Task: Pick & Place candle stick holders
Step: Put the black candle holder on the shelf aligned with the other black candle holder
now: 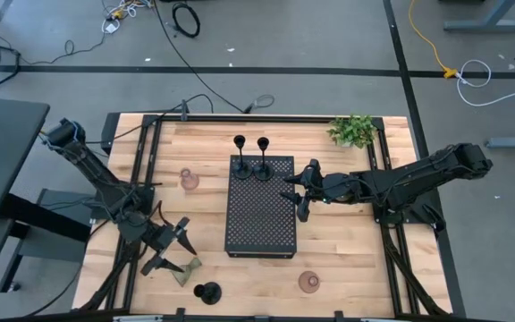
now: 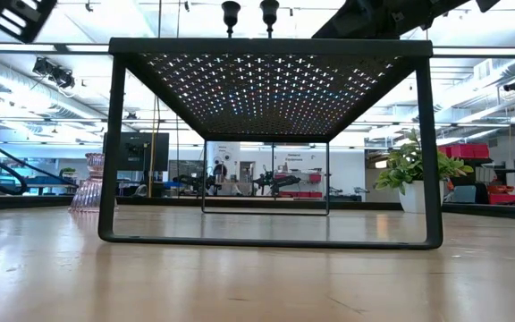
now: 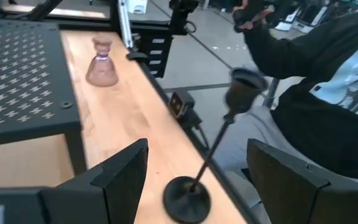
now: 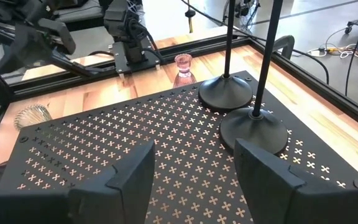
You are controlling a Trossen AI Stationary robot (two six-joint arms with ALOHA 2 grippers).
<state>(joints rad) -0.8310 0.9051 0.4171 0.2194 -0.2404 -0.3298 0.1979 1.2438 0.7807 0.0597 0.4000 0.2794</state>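
Observation:
Two slim black holders [image 1: 240, 165] [image 1: 263, 165] stand on their round bases at the far end of the black perforated tray [image 1: 260, 224]. A third black holder [image 1: 207, 292] stands on the table near the near edge, and in the left wrist view [image 3: 213, 149] it is just ahead of my open, empty left gripper [image 3: 197, 149] [image 1: 173, 249]. An olive-green holder [image 1: 189, 270] lies on its side beside that gripper. One pinkish glass holder [image 1: 189, 180] stands left of the tray, another [image 1: 309, 283] near right. My right gripper [image 1: 298, 192] [image 4: 194, 149] is open and empty over the tray's right edge.
A small leafy plant [image 1: 354, 131] stands at the far right corner. A person in dark clothing [image 3: 328, 93] is just beyond the table's near edge. The tray stands on legs, with open space under it [image 2: 266, 179]. Bare wood lies right of the tray.

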